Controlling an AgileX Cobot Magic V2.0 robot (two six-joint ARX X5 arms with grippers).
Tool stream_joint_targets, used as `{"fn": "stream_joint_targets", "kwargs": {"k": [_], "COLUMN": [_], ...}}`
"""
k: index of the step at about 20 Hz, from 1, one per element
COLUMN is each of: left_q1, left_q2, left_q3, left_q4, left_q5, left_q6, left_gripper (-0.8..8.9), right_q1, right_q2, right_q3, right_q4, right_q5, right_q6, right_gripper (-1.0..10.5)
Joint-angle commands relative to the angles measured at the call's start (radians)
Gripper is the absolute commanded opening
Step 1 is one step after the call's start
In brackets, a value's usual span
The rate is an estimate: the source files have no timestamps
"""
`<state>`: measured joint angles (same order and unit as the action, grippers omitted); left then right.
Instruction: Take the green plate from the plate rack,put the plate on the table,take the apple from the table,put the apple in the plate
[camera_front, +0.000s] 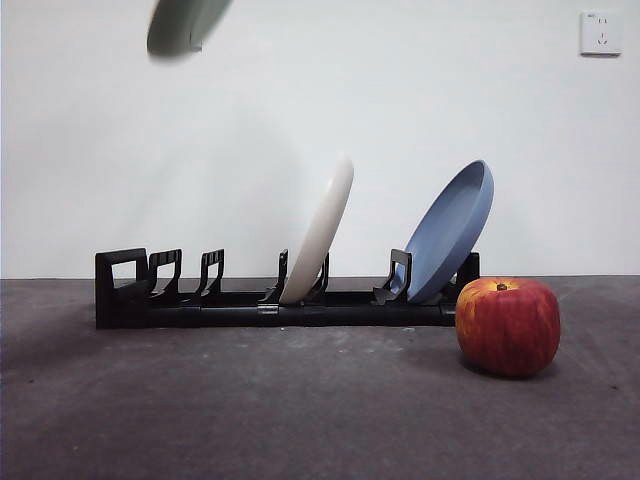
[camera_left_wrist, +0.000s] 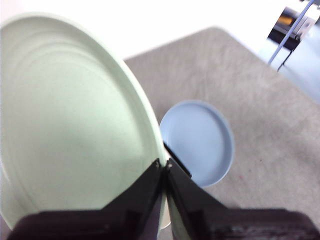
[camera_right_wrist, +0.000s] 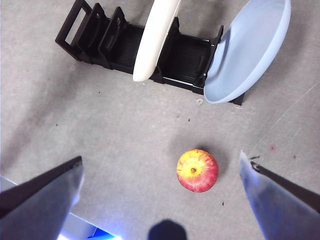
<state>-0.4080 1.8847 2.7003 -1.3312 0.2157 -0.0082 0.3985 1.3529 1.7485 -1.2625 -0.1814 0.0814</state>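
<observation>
My left gripper is shut on the rim of the green plate and holds it high in the air; in the front view only the plate's lower edge shows at the top left, well above the plate rack. The rack's left slots stand empty. The apple stands on the table just in front of the rack's right end. My right gripper is open, high above the table, with the apple below between its jaws.
A cream-white plate leans in the rack's middle slot and a blue plate in its right slot. Both also show in the right wrist view, the cream-white plate and the blue plate. A wall socket is at the top right.
</observation>
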Motion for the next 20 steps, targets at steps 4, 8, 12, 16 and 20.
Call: {"fn": "stream_joint_targets", "kwargs": {"k": [4, 8, 12, 16, 20], "left_q1": [-0.237, -0.478, -0.626, -0.713, -0.728], "left_q2": [-0.314, -0.562, -0.677, -0.641, -0.522], "left_q3": [-0.237, -0.662, -1.053, -1.34, -1.487], "left_q4": [-0.006, -0.006, -0.006, 0.1, 0.314], "left_q5": [-0.258, -0.449, -0.483, -0.547, -0.586], "left_q6": [0.065, -0.013, -0.177, -0.274, -0.27], "left_gripper": [-0.08, -0.09, -0.09, -0.09, -0.09], "right_q1": [0.002, 0.002, 0.002, 0.002, 0.002], "right_q2": [0.004, 0.004, 0.004, 0.004, 0.004], "right_q3": [0.004, 0.004, 0.004, 0.004, 0.004], "right_q4": [0.005, 0.005, 0.006, 0.006, 0.005], "right_q5": [0.003, 0.003, 0.003, 0.003, 0.003], "right_q6": [0.0, -0.003, -0.003, -0.003, -0.003], "right_gripper": [5.9, 5.9, 5.9, 5.9, 5.9]}}
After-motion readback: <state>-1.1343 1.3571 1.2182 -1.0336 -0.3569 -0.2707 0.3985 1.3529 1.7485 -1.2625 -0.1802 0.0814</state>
